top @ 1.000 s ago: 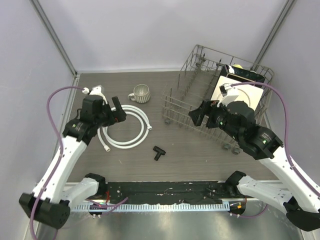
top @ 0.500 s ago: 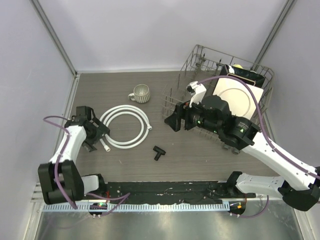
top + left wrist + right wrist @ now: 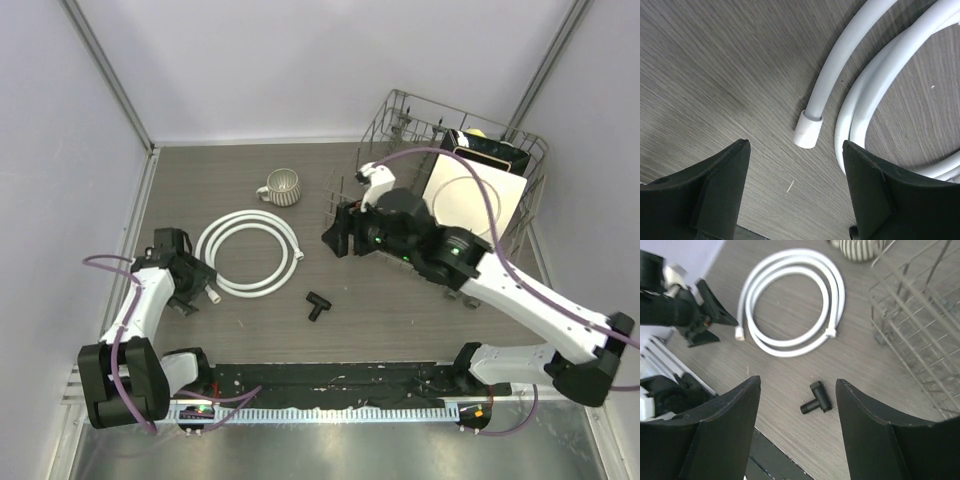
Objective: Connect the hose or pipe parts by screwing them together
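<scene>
The white hose (image 3: 250, 214) lies coiled on the table, left of centre. One end nut (image 3: 213, 296) is at its near left, the other (image 3: 300, 255) at its right. My left gripper (image 3: 200, 290) is low at the near-left nut, open. In the left wrist view that nut (image 3: 807, 132) lies just beyond the gap of the left gripper (image 3: 796, 150), untouched. The black T-shaped fitting (image 3: 318, 305) lies alone nearer the front. My right gripper (image 3: 335, 235) hovers open above the table. In its wrist view the fitting (image 3: 817, 399) lies far below the right gripper (image 3: 797, 380), with the hose (image 3: 837, 290) beyond.
A grey ribbed mug (image 3: 283, 186) stands behind the coil. A wire dish rack (image 3: 400, 170) holding a white plate (image 3: 475, 195) fills the back right, close behind my right arm. The black front rail (image 3: 330, 378) runs along the near edge.
My left arm has swung toward the near left and dropped down to the hose's end nut. My right arm has moved left from the rack over the table. Both pairs of jaws have narrowed somewhat.
</scene>
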